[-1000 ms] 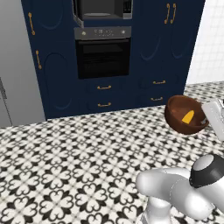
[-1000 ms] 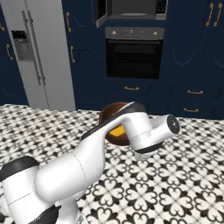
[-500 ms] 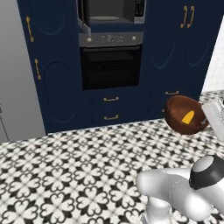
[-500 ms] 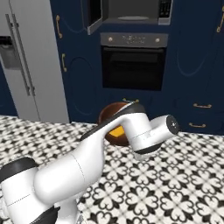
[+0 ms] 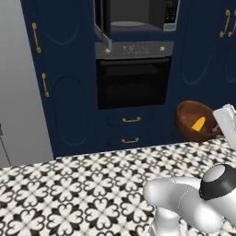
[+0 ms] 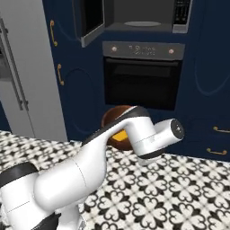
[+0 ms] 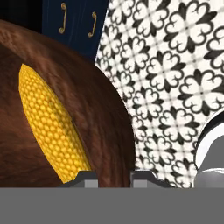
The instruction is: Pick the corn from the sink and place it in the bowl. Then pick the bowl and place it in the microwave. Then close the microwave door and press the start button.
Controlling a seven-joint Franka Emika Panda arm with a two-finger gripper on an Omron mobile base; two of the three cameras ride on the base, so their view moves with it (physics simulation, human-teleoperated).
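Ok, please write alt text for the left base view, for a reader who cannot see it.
A brown bowl with the corn inside is held in the air at the right, low before navy cabinets. Above the black oven, the microwave stands open, its door swung left. The floor is black-and-white patterned.

The floor (image 5: pixel 69 193) is tiled in a black-and-white floral pattern and runs up to the foot of the navy cabinetry (image 5: pixel 69 92) that houses the oven (image 5: pixel 132 83). The cabinetry stands directly on the tiles below the oven, and a grey fridge (image 5: pixel 18 92) stands on them well left of the oven. Right of the oven and lower, the bowl (image 5: pixel 191 117) is clear of the tiles and carries the corn (image 5: pixel 198 124), which lies against its inner wall.
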